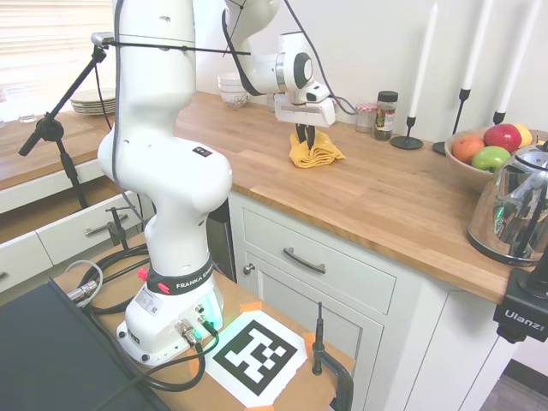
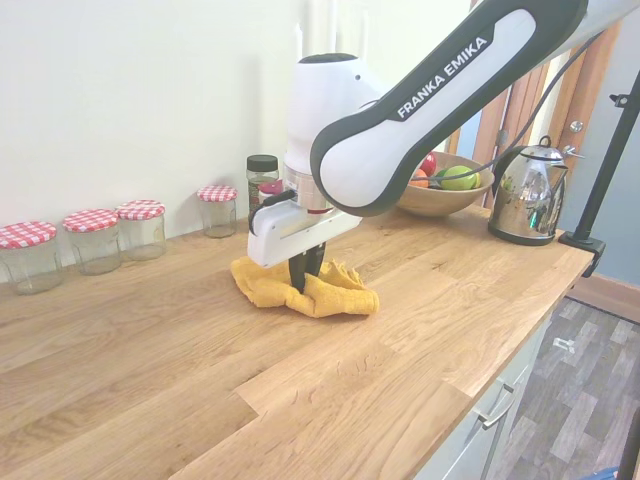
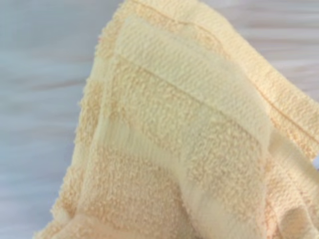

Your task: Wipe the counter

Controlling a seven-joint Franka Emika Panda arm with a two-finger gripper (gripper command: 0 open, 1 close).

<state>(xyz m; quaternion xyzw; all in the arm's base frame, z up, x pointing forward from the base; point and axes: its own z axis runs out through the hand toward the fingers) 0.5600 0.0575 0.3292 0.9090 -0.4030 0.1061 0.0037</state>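
Your gripper [image 2: 306,283] points straight down, and its dark fingers [image 2: 297,272] stand close together with a fold of the yellow cloth [image 2: 330,292] pinched between them. The cloth is a crumpled terry towel; it lies bunched on the counter [image 2: 200,380] directly below the jaws and spreads a little to both sides of them. In the wrist view you see the cloth [image 3: 189,144] from very near, pale yellow with ribbed bands and a stitched hem, and it fills most of the picture.

The counter is a long top of warm-brown wood, made of narrow glued planks with visible grain. It runs under the jaws in both directions and sits over white panelled cabinets [image 1: 342,291] with metal bar handles.

In the second exterior view, from left to right: four glass jars with red checked lids [image 2: 95,240] stand along the wall, well apart from the jaws. A dark-lidded spice jar [image 2: 262,180] stands just behind the jaws. Beyond the jaws are a fruit bowl [image 2: 445,190] and a shiny kettle [image 2: 525,200].
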